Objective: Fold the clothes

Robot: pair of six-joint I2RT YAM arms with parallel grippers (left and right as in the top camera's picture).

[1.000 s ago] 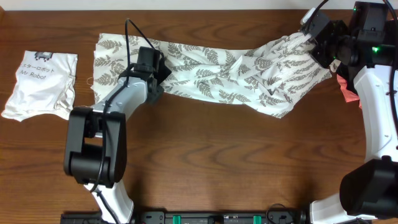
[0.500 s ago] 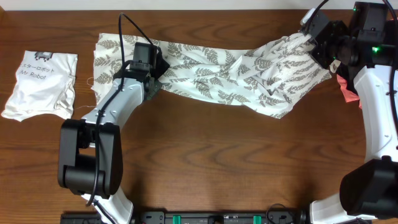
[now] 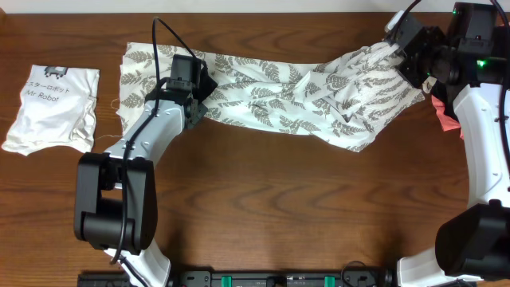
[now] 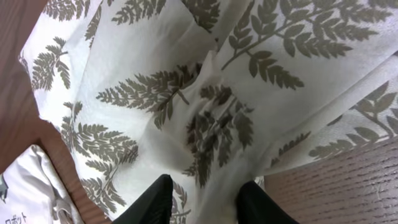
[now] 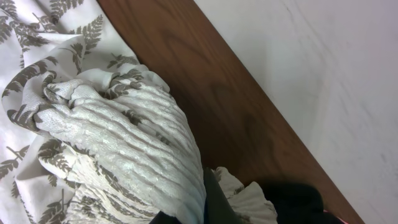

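The clothes, a long white garment printed with grey fern leaves, lie stretched across the back of the table. My left gripper rests low on the garment's left part. In the left wrist view its black fingers stand apart, with a loose ridge of fabric running between them; this gripper is open. My right gripper is shut on the bunched, ribbed right end of the clothes and holds it up at the far right corner.
A plain white shirt printed "Mr Robot" lies at the left edge. A pink garment peeks out beside the right arm, and a black one shows below the right wrist. The table's back edge is close behind the right gripper.
My left gripper's fingers have parted and let go of the fabric, and the left arm shifted slightly up. The right gripper has not moved.
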